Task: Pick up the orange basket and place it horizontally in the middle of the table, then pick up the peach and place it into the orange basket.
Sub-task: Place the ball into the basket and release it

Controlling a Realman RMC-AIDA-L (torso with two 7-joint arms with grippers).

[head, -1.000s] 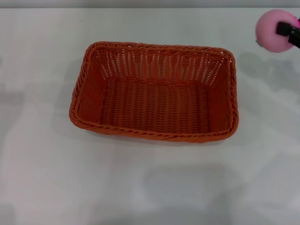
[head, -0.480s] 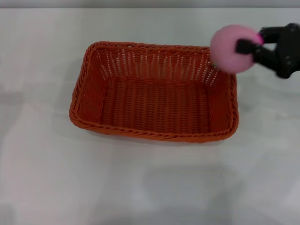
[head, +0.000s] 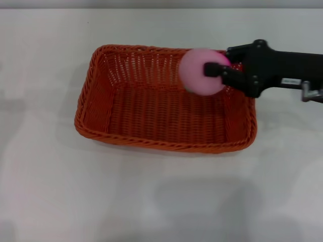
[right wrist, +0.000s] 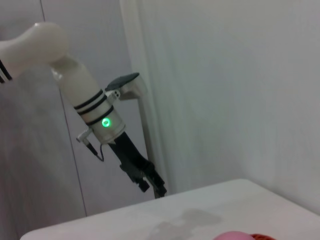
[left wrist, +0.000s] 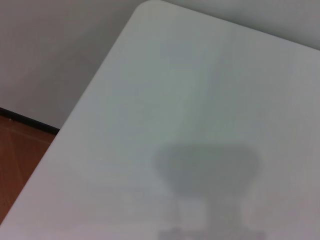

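Right hand [head: 218, 71], clamped on the pink peach [head: 200, 72], hangs above the orange basket [head: 165, 98] at its two o'clock corner, placed for release.

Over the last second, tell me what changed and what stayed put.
The right gripper, shut on the peach, carried it from the table's far right edge leftward over the orange basket. The basket stayed put on the table. The left gripper hangs off to the side.
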